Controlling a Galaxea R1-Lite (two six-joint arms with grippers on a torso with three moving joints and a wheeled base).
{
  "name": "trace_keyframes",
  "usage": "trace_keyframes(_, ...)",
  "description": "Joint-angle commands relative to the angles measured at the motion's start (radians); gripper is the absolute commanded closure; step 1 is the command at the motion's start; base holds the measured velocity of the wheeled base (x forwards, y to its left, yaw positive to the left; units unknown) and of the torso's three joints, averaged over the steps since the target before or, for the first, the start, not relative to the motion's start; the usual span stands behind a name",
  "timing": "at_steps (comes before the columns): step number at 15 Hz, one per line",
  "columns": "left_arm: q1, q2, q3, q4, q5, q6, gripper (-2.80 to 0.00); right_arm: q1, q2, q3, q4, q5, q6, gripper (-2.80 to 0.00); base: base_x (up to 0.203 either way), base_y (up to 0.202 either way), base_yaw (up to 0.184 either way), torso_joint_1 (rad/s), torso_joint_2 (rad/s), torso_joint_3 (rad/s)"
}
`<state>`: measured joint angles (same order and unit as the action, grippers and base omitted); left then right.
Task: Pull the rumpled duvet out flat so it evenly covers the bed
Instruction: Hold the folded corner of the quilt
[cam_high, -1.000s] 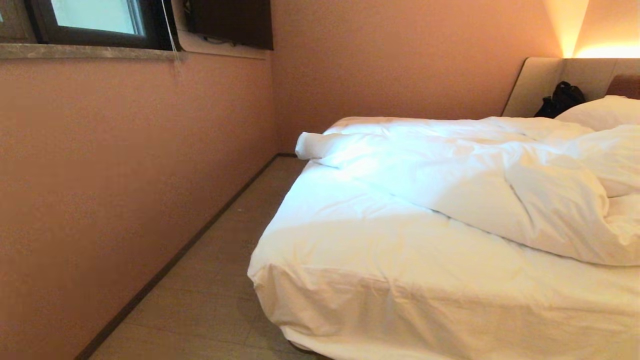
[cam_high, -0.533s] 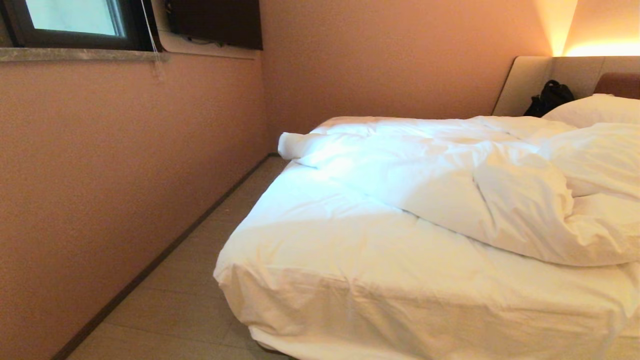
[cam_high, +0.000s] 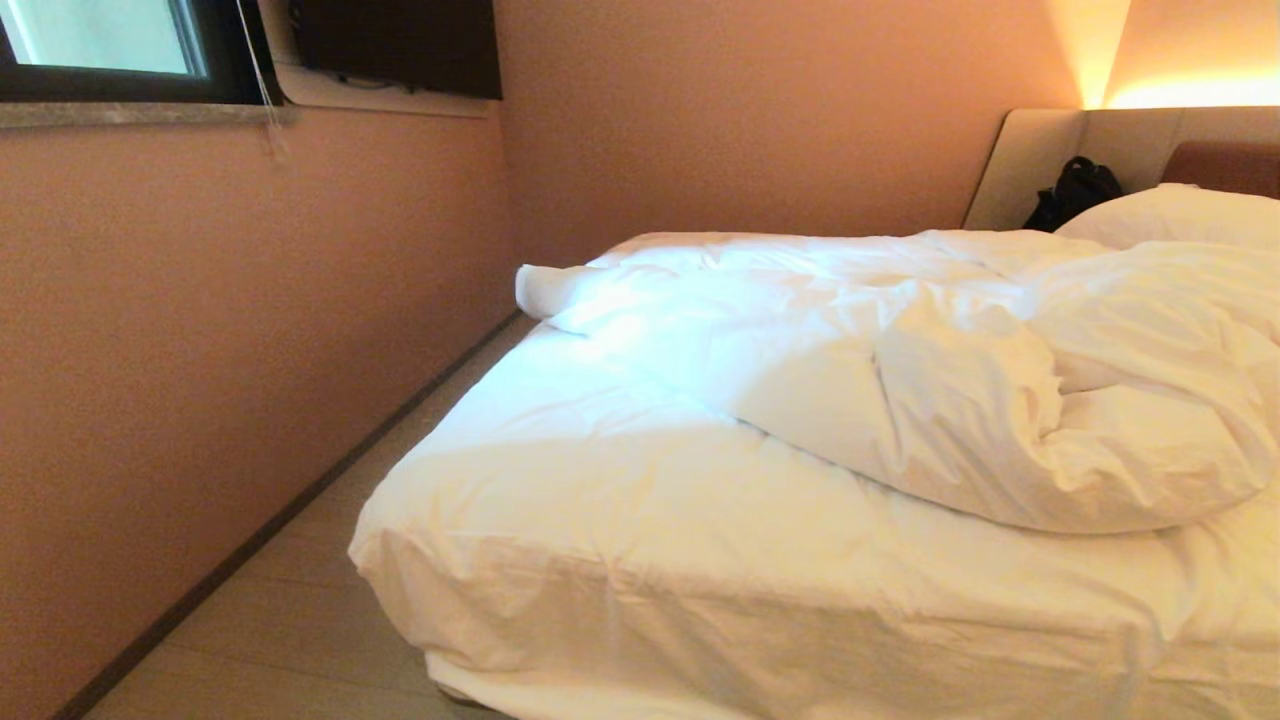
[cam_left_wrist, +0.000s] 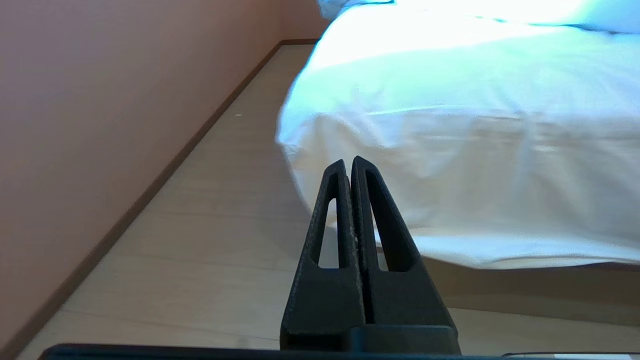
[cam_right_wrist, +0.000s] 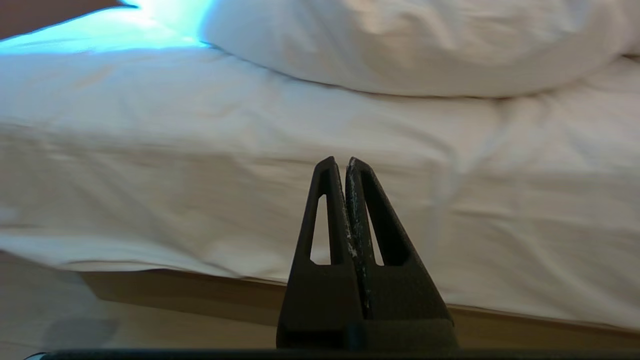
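Just right of the bed (cam_high: 560, 520) corner, we are holding our left gripper (cam_left_wrist: 348, 165) pressed together and empty; nearer its middle our right gripper (cam_right_wrist: 340, 165) likewise; the duvet (cam_high: 900, 400) is lying bunched toward the headboard, so we are risking pinching the sheet instead

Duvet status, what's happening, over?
Both end effectors, left and right, shut, empty, short of the bed. Duvet bunched, untouched. Nothing blocking.
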<state>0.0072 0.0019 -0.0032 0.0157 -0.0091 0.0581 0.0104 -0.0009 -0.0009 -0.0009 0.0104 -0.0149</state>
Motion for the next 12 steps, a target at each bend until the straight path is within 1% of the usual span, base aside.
trace_keyframes(1, 0.000, 0.000, 0.000, 0.000, -0.001, 0.000, 0.00, 0.000, 0.001, 0.000, 0.000, 0.001, 0.000, 0.00, 0.000, -0.191, -0.002, -0.001, 0.00, -0.002)
trace_keyframes(12, 0.000, 0.000, 0.000, -0.002, -0.001, 0.000, 0.00, 0.000, 0.001, 0.000, 0.000, 0.001, 0.000, 0.00, 0.000, -0.195, -0.001, 0.003, 0.00, 0.002)
